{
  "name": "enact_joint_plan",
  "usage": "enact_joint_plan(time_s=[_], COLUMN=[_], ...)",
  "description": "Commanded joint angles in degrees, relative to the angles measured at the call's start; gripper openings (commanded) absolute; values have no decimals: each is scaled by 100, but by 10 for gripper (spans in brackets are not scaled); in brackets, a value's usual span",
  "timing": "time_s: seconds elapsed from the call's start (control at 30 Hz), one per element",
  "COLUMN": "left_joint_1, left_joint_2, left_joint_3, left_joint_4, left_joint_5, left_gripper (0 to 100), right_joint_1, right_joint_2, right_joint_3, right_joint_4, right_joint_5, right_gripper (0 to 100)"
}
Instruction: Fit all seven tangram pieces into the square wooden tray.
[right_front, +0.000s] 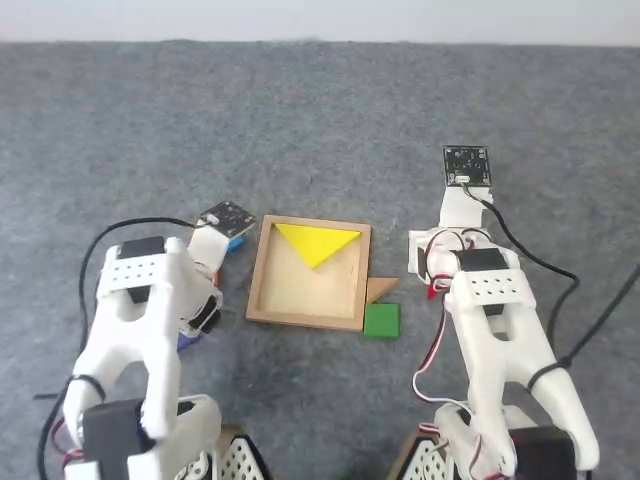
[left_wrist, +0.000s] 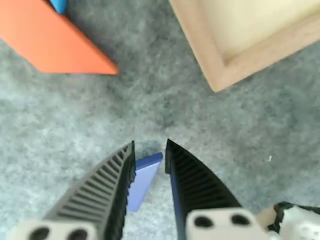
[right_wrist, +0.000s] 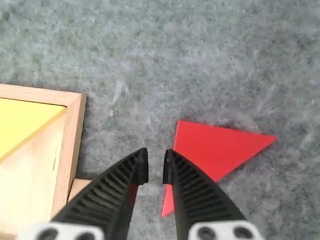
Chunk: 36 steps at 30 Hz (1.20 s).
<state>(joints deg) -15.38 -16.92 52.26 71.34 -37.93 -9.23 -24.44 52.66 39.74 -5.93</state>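
The square wooden tray (right_front: 258, 300) lies mid-table with a yellow triangle (right_front: 317, 242) in its far part. Against its right side lie a tan triangle (right_front: 381, 289) and a green square (right_front: 381, 320). My left gripper (left_wrist: 150, 152) is down at the mat left of the tray's corner (left_wrist: 225, 65), part shut over a violet-blue piece (left_wrist: 142, 180). An orange piece (left_wrist: 55, 42) and a light blue piece (left_wrist: 59, 5) lie beyond it. My right gripper (right_wrist: 156, 165) is opening and holds nothing, right of the tray (right_wrist: 70, 145). A red triangle (right_wrist: 215, 147) lies beside one finger.
Grey carpet covers the table, with wide free room beyond the tray. The left arm's body (right_front: 140, 330) and the right arm's body (right_front: 495, 320) stand at the near side, with cables trailing by each.
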Motion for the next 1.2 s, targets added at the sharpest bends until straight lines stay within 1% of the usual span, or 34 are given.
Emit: enact_joint_plan(time_s=[0.0, 0.1, 0.23, 0.33, 0.43, 0.5, 0.6, 0.7, 0.8, 0.9, 1.0, 1.17], left_joint_1=[-352, -712, -1134, -1398, -1582, -1600, -1811, -2092, -2295, -2312, -2444, -2479], left_joint_2=[-492, -1178, -2189, -2532, -2268, -1890, -1371, -1081, -976, -888, -624, 334], left_joint_3=[-576, -866, -857, -523, -40, 215, 409, 444, 453, 664, 743, 576], left_joint_4=[422, 923, 1371, 1231, 853, 686, 431, 237, 255, 211, -18, -343], left_joint_5=[53, 0, -132, 352, 695, 703, 703, 712, 730, 738, 730, 738], left_gripper=[95, 100, 164, 179, 179, 176, 176, 178, 181, 194, 222, 224], right_joint_1=[13, 13, 13, 13, 13, 13, 13, -4, -31, -31, -31, -31], right_joint_2=[-303, -312, -321, -321, -295, -286, -277, -277, -277, -277, -277, -277], right_joint_3=[-62, -62, -62, -62, -62, -62, -53, 35, 62, 62, 62, 62], right_joint_4=[48, 48, 48, 48, 48, 48, 48, -4, -13, -13, -13, -13], right_joint_5=[70, 70, 70, 88, 281, 290, 281, 299, 299, 299, 299, 299], right_gripper=[61, 61, 61, 61, 59, 59, 59, 60, 61, 62, 62, 62])
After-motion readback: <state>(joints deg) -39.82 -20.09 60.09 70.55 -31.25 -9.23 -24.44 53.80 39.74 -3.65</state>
